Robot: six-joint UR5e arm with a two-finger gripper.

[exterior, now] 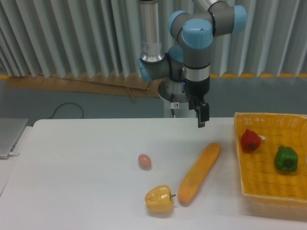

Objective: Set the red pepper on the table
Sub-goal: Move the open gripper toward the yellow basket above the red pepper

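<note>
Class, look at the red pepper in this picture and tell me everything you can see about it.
The red pepper is small, glossy and rounded, bright red with a shiny highlight on top; something pale shows at its right side, too small to identify. It sits inside the yellow woven basket, near the basket's back left part, resting on its floor. It is apart from the green pepper, which lies to its right and nearer the camera. The tool hangs above the table, left of the basket, not touching it.

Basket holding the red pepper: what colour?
Yellow woven basket, clear in the fixed camera view.
</note>
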